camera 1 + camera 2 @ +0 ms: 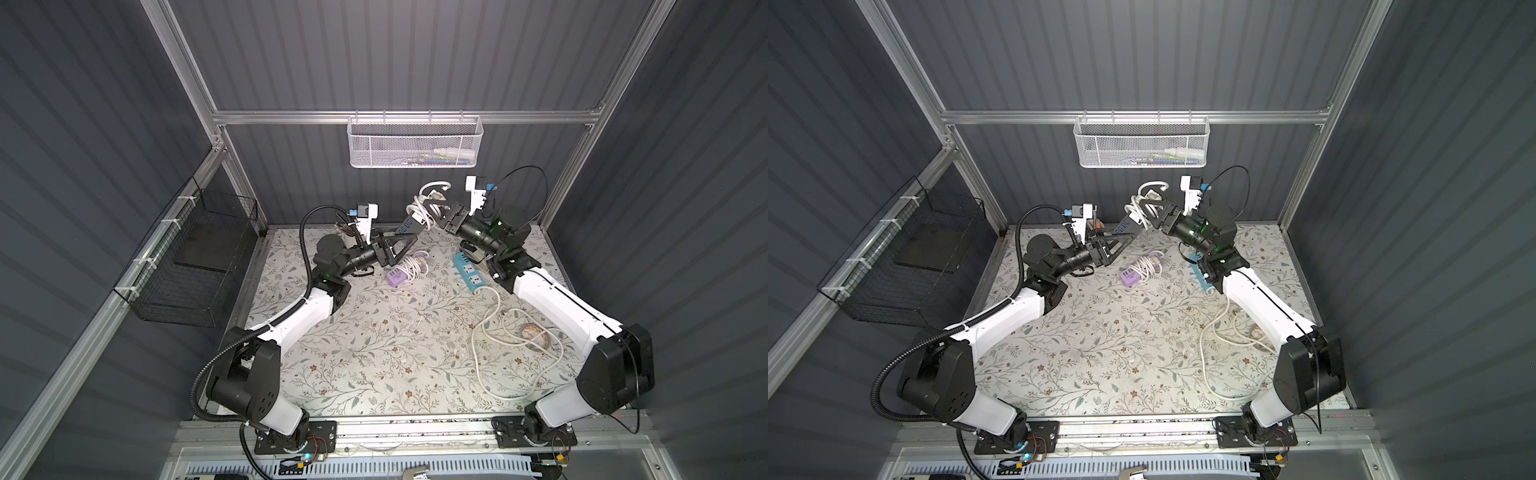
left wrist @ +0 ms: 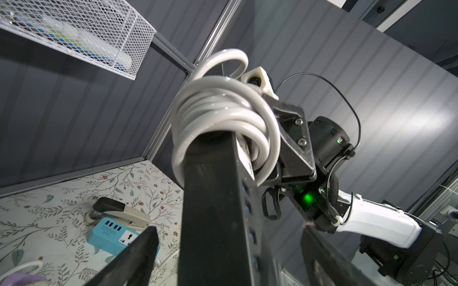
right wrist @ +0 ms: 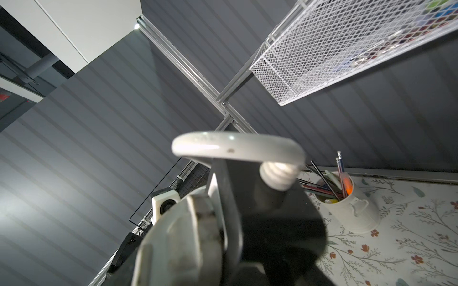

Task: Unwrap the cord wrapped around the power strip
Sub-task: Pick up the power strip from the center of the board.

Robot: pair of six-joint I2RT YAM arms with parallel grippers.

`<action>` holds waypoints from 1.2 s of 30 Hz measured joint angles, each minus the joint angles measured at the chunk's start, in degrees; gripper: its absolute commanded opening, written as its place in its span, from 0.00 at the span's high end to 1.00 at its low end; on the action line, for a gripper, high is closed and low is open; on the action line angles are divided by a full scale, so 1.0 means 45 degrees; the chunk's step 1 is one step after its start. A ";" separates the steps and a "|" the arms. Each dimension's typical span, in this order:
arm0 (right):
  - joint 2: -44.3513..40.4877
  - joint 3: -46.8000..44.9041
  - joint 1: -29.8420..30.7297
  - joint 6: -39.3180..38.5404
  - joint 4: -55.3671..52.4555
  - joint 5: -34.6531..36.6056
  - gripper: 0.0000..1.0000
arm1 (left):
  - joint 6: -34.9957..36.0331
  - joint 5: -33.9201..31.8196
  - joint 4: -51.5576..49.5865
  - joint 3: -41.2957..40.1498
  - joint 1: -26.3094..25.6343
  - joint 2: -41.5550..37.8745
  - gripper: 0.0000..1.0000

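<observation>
Closest to the left wrist lens, the black power strip (image 2: 210,210) runs between the fingers of my left gripper (image 2: 228,230), which stand wide, gaps on both sides. It hangs in the air near the back wall, under the mesh basket (image 1: 415,143), well above the floral mat (image 1: 374,353). My right gripper (image 1: 434,216) is clamped on its far end, where the white cord (image 2: 218,109) is coiled. Only the left wrist view plainly shows the stapler (image 2: 124,213) beside the blue strip (image 2: 111,237); only the right wrist view, the pen cup (image 3: 354,210). Coils hide the right fingertips.
</observation>
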 measured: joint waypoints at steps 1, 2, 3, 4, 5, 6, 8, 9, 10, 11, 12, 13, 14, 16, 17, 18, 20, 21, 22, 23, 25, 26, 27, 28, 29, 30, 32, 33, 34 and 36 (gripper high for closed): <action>0.0000 0.0000 0.0068 0.0000 0.0024 0.0005 0.56 | -0.0092 -0.0005 0.0141 0.0000 0.0000 0.0000 0.20; 0.0000 0.0000 0.0146 0.0000 0.0053 0.0005 0.57 | -0.0214 0.0000 0.0287 0.0000 0.0000 0.0000 0.25; 0.0000 -0.0005 0.0189 0.0000 0.0078 0.0000 0.56 | -0.0316 0.0000 0.0398 0.0000 0.0000 0.0000 0.30; 0.0000 0.0000 0.0238 0.0000 0.0112 0.0000 0.56 | -0.0393 0.0000 0.0500 0.0000 0.0000 0.0000 0.35; 0.0005 0.0000 0.0257 0.0000 0.0165 -0.0005 0.56 | -0.0481 0.0010 0.0583 0.0000 0.0000 0.0000 0.39; 0.0005 0.0000 0.0262 0.0000 0.0185 0.0005 0.56 | -0.0539 0.0005 0.0627 0.0000 0.0000 0.0000 0.43; 0.0005 0.0000 0.0267 -0.0005 0.0253 0.0015 0.56 | -0.0636 0.0005 0.0695 0.0000 0.0000 0.0005 0.63; 0.0005 0.0000 0.0267 -0.0073 0.0335 -0.0024 0.56 | -0.0860 -0.0049 0.0627 0.0000 0.0000 0.0000 0.73; 0.0005 0.0000 0.0267 -0.0335 0.0520 -0.0155 0.56 | -0.1248 -0.0102 0.0534 0.0000 0.0005 0.0005 0.92; 0.0005 0.0000 0.0277 -0.0486 0.0661 -0.0272 0.55 | -0.1579 -0.0073 0.0568 0.0000 0.0039 0.0005 1.00; 0.0024 0.0000 0.0277 -0.0481 0.0748 -0.0330 0.54 | -0.1637 -0.0039 0.0578 0.0039 0.0039 -0.0010 1.00; 0.0024 0.0000 0.0277 -0.0476 0.0826 -0.0325 0.52 | -0.1666 -0.0039 0.0578 0.0083 0.0039 -0.0015 1.00; 0.0029 0.0000 0.0272 -0.0471 0.0835 -0.0335 0.50 | -0.1671 -0.0034 0.0559 0.0102 0.0039 -0.0015 1.00; 0.0063 0.0000 0.0277 -0.0471 0.0845 -0.0330 0.42 | -0.1617 -0.0029 0.0447 0.0112 0.0039 -0.0015 1.00; 0.0087 0.0000 0.0272 -0.0466 0.0845 -0.0330 0.36 | -0.1579 -0.0039 0.0345 0.0112 0.0039 -0.0024 1.00; 0.0102 0.0000 0.0272 -0.0476 0.0831 -0.0325 0.30 | -0.1501 -0.0039 0.0228 0.0131 0.0039 -0.0029 1.00; 0.0121 -0.0005 0.0262 -0.0481 0.0685 -0.0155 0.20 | -0.0903 -0.0039 -0.0306 0.0262 0.0029 -0.0058 1.00; 0.0117 -0.0010 0.0233 -0.0471 0.0607 -0.0078 0.16 | -0.0646 -0.0102 -0.0578 0.0306 0.0005 -0.0078 1.00; 0.0117 -0.0024 0.0199 -0.0471 0.0534 -0.0015 0.12 | -0.0311 -0.0146 -0.0971 0.0369 0.0000 -0.0102 1.00; 0.0107 -0.0063 0.0141 -0.0481 0.0471 0.0024 0.08 | -0.0010 -0.0175 -0.1370 0.0418 0.0005 -0.0141 1.00; 0.0029 -0.0257 0.0015 -0.0491 0.0335 0.0019 0.01 | 0.0617 -0.0277 -0.2229 0.0539 0.0000 -0.0204 1.00; -0.0063 -0.0423 -0.0053 -0.0500 0.0253 0.0029 0.01 | 0.0899 -0.0345 -0.2730 0.0656 0.0000 -0.0219 1.00; -0.0170 -0.0607 -0.0117 -0.0529 0.0189 0.0019 0.01 | 0.1190 -0.0437 -0.3177 0.0782 0.0000 -0.0219 1.00; -0.0321 -0.0845 -0.0180 -0.0588 0.0073 0.0024 0.01 | 0.1530 -0.0515 -0.3764 0.0967 0.0000 -0.0219 1.00; -0.0491 -0.1073 -0.0238 -0.0675 -0.0121 0.0019 0.01 | 0.1851 -0.0641 -0.4294 0.1146 -0.0019 -0.0219 1.00; -0.0636 -0.1243 -0.0287 -0.0806 -0.0296 0.0024 0.01 | 0.2157 -0.0767 -0.4755 0.1326 -0.0034 -0.0219 1.00; -0.1025 -0.1651 -0.0325 -0.1166 -0.0733 0.0078 0.01 | 0.2812 -0.1088 -0.5775 0.1758 -0.0044 -0.0219 1.00; -0.1190 -0.1802 -0.0330 -0.1350 -0.0942 0.0126 0.01 | 0.3157 -0.1234 -0.6271 0.1982 -0.0044 -0.0219 1.00; -0.1413 -0.1982 -0.0335 -0.1603 -0.1253 0.0214 0.01 | 0.3546 -0.1409 -0.6834 0.2259 -0.0044 -0.0219 1.00; -0.1787 -0.2229 -0.0345 -0.2098 -0.1812 0.0369 0.01 | 0.4337 -0.1763 -0.7907 0.2827 -0.0044 -0.0219 1.00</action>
